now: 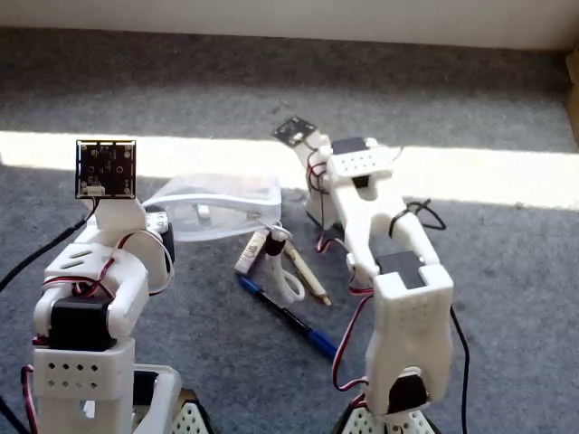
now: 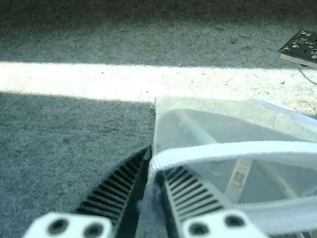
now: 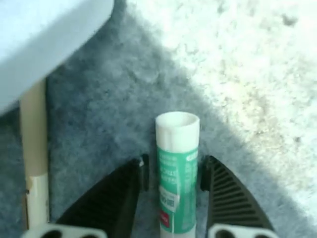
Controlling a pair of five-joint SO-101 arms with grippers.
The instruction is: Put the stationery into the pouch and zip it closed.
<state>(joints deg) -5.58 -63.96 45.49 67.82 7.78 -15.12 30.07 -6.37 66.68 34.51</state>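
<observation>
On the grey carpet (image 1: 507,271) the see-through pouch (image 1: 217,208) lies open in front of the left arm. The left gripper (image 2: 151,158) is clenched on the pouch's white edge strip (image 2: 233,151). A green-labelled glue stick (image 3: 177,148) sits between the jaws of the right gripper (image 3: 173,166); whether they squeeze it I cannot tell. A blue pen (image 1: 289,318) and a pencil (image 1: 308,273) lie near the pouch.

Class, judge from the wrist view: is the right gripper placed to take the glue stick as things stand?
Probably yes. The glue stick lies on the carpet between the right gripper's open fingers, with nothing over it. The pencil lies off to one side, clear of the fingers.
</observation>
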